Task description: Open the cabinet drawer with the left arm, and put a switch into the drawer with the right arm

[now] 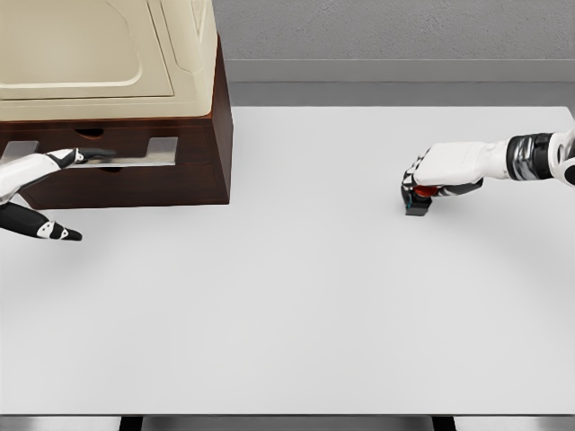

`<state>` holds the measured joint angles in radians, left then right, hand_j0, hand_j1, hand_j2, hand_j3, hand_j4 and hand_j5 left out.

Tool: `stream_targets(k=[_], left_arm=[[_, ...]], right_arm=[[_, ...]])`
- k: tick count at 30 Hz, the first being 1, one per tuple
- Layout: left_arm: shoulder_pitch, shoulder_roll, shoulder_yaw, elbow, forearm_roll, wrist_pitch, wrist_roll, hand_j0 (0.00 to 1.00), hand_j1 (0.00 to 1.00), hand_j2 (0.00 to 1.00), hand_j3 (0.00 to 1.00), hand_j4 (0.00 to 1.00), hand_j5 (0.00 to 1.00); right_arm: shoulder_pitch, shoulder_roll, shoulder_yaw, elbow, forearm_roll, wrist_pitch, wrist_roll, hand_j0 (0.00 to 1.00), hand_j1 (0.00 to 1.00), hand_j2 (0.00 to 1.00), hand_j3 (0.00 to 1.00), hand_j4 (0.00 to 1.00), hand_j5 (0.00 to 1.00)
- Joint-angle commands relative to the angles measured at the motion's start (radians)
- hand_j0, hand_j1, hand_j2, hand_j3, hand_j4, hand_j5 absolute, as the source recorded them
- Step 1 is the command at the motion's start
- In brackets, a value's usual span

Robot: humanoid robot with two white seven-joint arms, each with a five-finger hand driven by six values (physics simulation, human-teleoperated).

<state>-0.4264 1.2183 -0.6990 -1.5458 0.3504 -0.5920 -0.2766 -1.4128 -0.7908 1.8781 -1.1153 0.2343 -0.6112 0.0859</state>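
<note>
A brown wooden cabinet with a cream top stands at the table's far left. A silver handle bar runs across its drawer front. My left hand enters from the left edge. Its fingers lie stretched along the handle and its thumb points away below, so it grips nothing. At the right, my right hand has its fingers curled down over a small red and dark switch, which sits on or just above the table. The hand hides most of the switch.
The white table stretches wide between the cabinet and the switch. Its front edge runs along the bottom of the picture. A grey wall and floor strip lie behind the table.
</note>
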Motion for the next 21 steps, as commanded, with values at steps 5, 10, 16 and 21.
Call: stream_targets(k=[5, 10, 16, 21], left_arm=[[0.000, 0.006, 0.000, 0.000, 0.015, 0.001, -0.029, 1.00, 1.00, 1.00, 1.00, 1.00, 1.00], [0.000, 0.018, 0.001, -0.005, 0.025, 0.000, -0.047, 1.00, 1.00, 1.00, 1.00, 1.00, 1.00], [0.000, 0.041, 0.001, -0.022, 0.045, -0.006, -0.065, 1.00, 1.00, 1.00, 1.00, 1.00, 1.00], [0.002, 0.061, 0.003, -0.037, 0.056, -0.011, -0.081, 1.00, 1.00, 1.00, 1.00, 1.00, 1.00]], right_arm=[[0.003, -0.001, -0.004, 0.000, -0.003, 0.000, 0.000, 0.52, 0.52, 0.52, 0.52, 0.52, 0.52], [0.002, -0.002, -0.013, -0.003, -0.004, 0.000, -0.003, 0.51, 0.51, 0.51, 0.51, 0.51, 0.51], [0.003, -0.010, -0.045, -0.021, -0.007, 0.000, -0.015, 0.49, 0.49, 0.49, 0.49, 0.49, 0.49], [0.003, -0.011, -0.066, -0.034, -0.018, 0.000, -0.018, 0.49, 0.49, 0.49, 0.49, 0.49, 0.49]])
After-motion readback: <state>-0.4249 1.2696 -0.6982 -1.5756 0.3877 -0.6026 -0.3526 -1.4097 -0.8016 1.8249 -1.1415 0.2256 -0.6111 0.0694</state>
